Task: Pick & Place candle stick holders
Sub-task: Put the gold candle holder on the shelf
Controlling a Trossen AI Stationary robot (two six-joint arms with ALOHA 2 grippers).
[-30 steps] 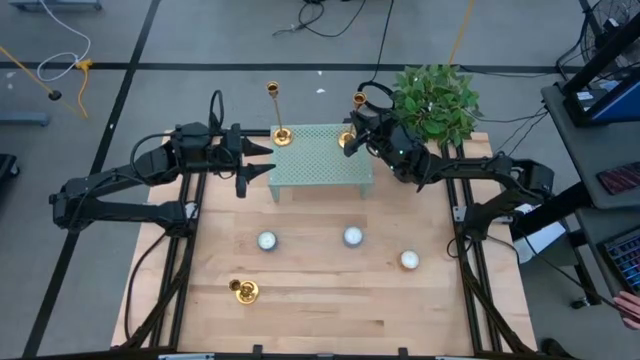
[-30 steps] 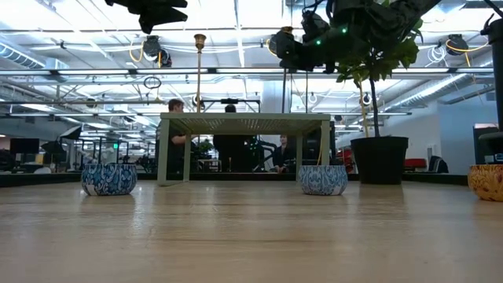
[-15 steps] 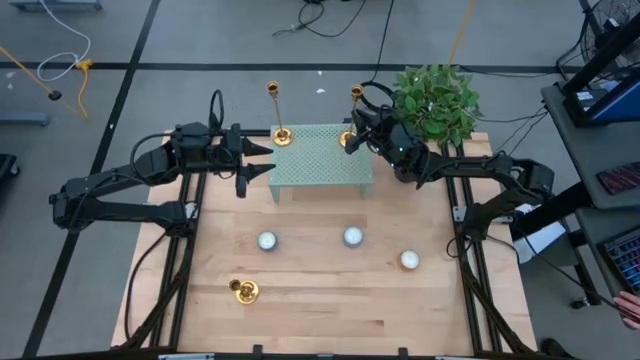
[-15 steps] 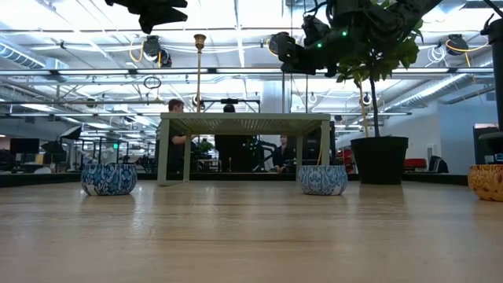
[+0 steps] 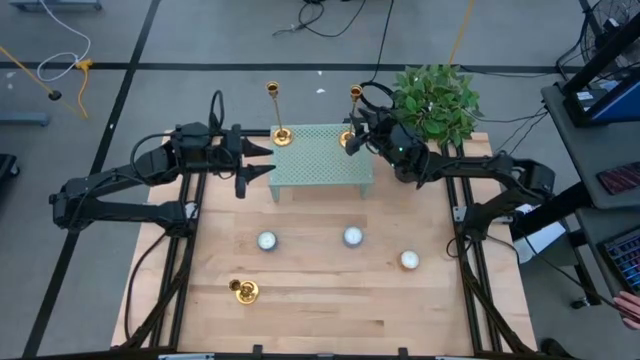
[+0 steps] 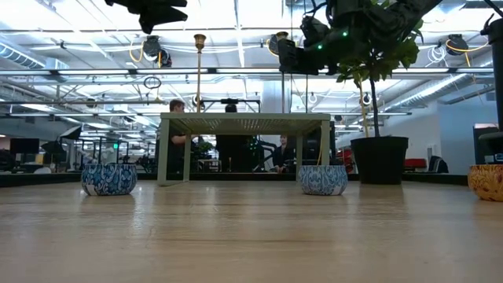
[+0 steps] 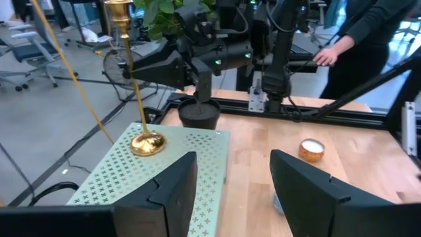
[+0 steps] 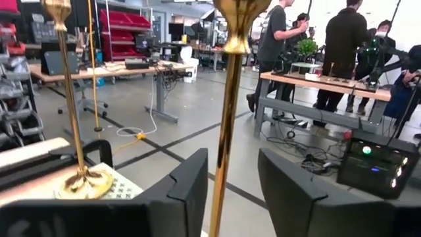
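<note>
Two brass candle stick holders stand by their round bases on the green perforated stand [image 5: 320, 160]. One [image 5: 278, 130] is at its far left corner, the other [image 5: 350, 125] at its far right corner. A third [image 5: 243, 291] lies on the table near the front left. My right gripper [image 5: 352, 138] is open. Its fingers stand on either side of the right holder's stem [image 8: 223, 145], apart from it. My left gripper [image 5: 262, 160] is open and empty at the stand's left end; its own view shows the right holder's base [image 7: 146, 142] on the stand.
Three tea-light candles [image 5: 267, 241], [image 5: 352, 237], [image 5: 409, 260] sit on the table in front of the stand. A potted plant [image 5: 435, 100] stands at the far right, close behind my right arm. People stand in the room beyond the table [image 8: 345, 59].
My right gripper has opened a little at the right candle stick holder. The holder stays standing on the stand, and its cup now shows free beside the gripper in the low view.
</note>
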